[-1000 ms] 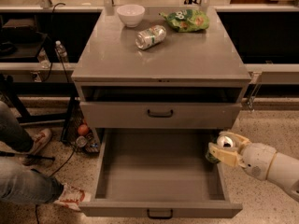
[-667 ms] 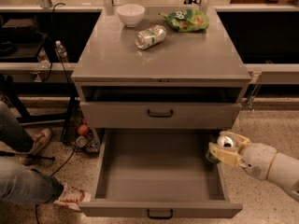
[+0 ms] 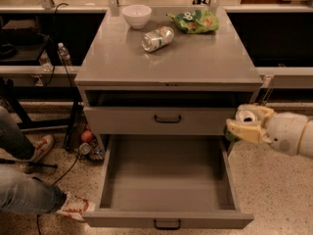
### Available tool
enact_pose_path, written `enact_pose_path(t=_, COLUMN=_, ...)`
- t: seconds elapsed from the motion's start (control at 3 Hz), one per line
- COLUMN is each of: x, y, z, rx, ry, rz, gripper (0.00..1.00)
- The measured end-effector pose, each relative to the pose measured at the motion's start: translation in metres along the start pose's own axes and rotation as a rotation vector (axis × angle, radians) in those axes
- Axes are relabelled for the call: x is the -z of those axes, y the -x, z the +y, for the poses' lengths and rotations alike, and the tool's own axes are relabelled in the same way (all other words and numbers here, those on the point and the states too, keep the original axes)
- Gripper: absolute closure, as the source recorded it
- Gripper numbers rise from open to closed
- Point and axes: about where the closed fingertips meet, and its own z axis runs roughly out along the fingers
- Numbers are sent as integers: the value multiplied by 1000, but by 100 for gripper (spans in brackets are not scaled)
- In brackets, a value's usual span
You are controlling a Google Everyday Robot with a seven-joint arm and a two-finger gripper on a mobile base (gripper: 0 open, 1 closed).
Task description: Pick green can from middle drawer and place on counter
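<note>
My gripper (image 3: 243,125) is at the right, outside the cabinet, level with the upper drawer's front and beside its right end. It is shut on the green can (image 3: 247,116). The can's silver top shows between the cream fingers (image 3: 244,131), and a bit of dark green shows below them. The middle drawer (image 3: 166,180) is pulled wide open at the bottom, with nothing in it. The counter (image 3: 195,62) is the flat grey top above, up and to the left of my gripper.
On the counter's far part lie a pale dented can (image 3: 157,38), a white bowl (image 3: 136,15) and a green snack bag (image 3: 194,21). The shallower drawer (image 3: 167,119) above is slightly open. A person's legs and shoes (image 3: 29,190) are at the left, by cables and a water bottle (image 3: 62,54).
My gripper has risen with the can from beside the open drawer's right wall to the height of the upper drawer's front. Nothing else moved.
</note>
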Motion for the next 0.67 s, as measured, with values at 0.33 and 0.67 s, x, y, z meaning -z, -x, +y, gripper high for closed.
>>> enact_pose_path(t=0.33, x=14, y=51, z=-18, rx=58, ry=-28, rz=-5, gripper=100)
enact_pose_path(t=0.67, x=14, y=51, z=-18, rx=58, ry=-28, rz=-5, gripper=100)
